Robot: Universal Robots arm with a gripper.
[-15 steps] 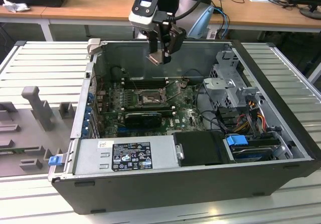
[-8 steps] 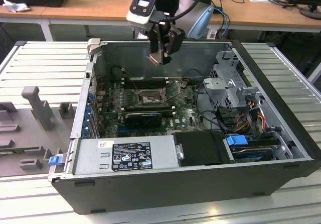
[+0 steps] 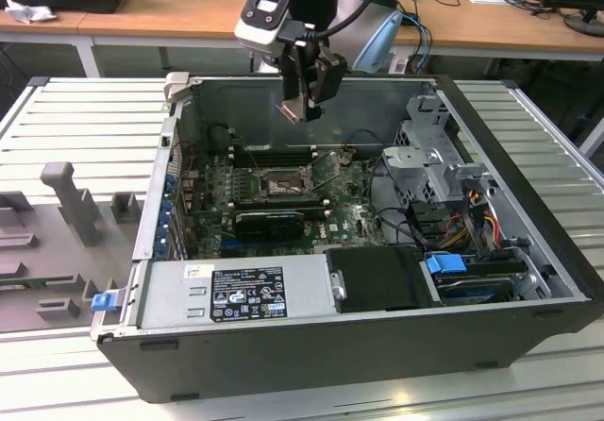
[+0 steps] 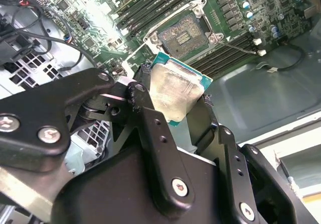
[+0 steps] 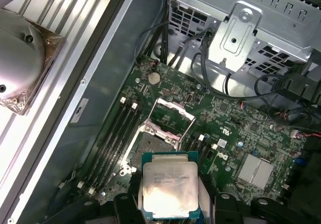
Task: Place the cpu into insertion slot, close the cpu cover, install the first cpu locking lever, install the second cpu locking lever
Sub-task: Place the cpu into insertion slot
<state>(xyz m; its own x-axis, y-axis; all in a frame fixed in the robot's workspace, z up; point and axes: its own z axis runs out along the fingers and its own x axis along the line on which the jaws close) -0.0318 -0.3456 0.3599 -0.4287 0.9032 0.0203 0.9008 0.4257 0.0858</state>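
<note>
Your gripper [image 4: 174, 99] pinches the cpu [image 5: 168, 186] by two opposite edges above the open socket [image 4: 183, 35]. It is likely light, stiff and fragile underneath, so hold the edges only.

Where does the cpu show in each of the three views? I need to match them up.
Exterior view: the cpu hangs in the gripper, above the motherboard.
Second wrist view: the cpu is clamped close to the camera, metal top showing.
First wrist view: the cpu sits in the gripper, metal top showing.
Shared landmark: the empty insertion slot, its cpu cover open.
</note>
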